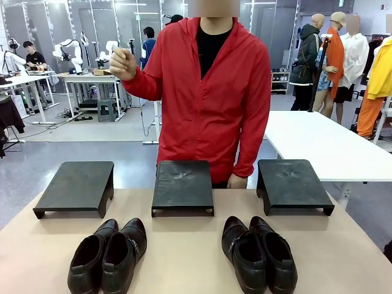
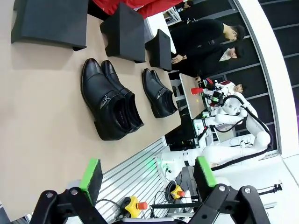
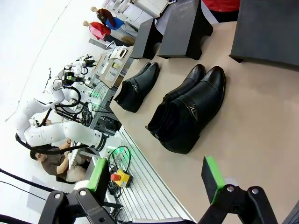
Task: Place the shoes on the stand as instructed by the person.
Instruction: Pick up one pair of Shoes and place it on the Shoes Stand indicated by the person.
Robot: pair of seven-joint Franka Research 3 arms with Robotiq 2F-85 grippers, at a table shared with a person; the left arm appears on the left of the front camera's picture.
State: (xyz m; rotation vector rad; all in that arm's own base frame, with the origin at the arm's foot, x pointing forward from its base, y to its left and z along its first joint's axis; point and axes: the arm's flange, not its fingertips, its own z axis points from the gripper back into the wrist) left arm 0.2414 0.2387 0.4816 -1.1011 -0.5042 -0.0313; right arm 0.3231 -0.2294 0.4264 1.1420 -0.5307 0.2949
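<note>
Shoes (image 1: 122,248) sat in two pairs on the table (image 1: 184,266), just before three black stands (image 1: 182,184) — the left pair (image 2: 110,105) well beyond the left gripper (image 2: 148,172), the right pair (image 3: 187,116) well beyond the right gripper (image 3: 156,176). Both grippers stood spread, pinching nothing. The person (image 1: 214,98) held one hand (image 1: 122,63) raised, fist closed. Printed sheets (image 3: 113,65) on a far bench were too small to read.

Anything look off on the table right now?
Nothing tipped or spilled. The left shoe pair and right shoe pair sit upright on the table, toes angled slightly inward. The middle and right stands show pale scuffs on top.
</note>
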